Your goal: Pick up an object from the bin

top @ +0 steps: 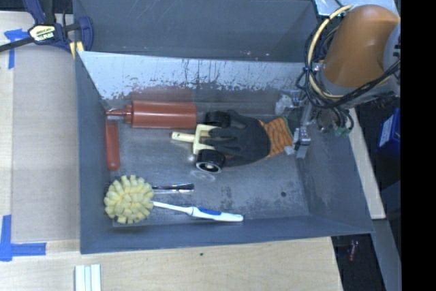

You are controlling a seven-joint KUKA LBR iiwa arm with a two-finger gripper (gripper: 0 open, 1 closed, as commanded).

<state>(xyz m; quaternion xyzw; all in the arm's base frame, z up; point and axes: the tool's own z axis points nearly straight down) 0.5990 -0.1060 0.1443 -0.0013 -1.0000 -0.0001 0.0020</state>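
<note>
My gripper (295, 123) hangs at the right end of the bin, open, with nothing between its fingers. Just left of it lies a black glove (244, 138) whose orange striped cuff (277, 135) almost touches the nearer fingertip (302, 140). A cream toy car with black wheels (205, 142) rests on the glove's left side. Behind them, a red-brown bottle (162, 114) lies on its side along the back wall.
A red-brown stick (112, 144) lies by the left wall. A yellow sponge brush (128, 199) with a white and blue handle (201, 212) sits at the front left, a small dark metal piece (172, 187) just above it. Bare floor shows at the front right.
</note>
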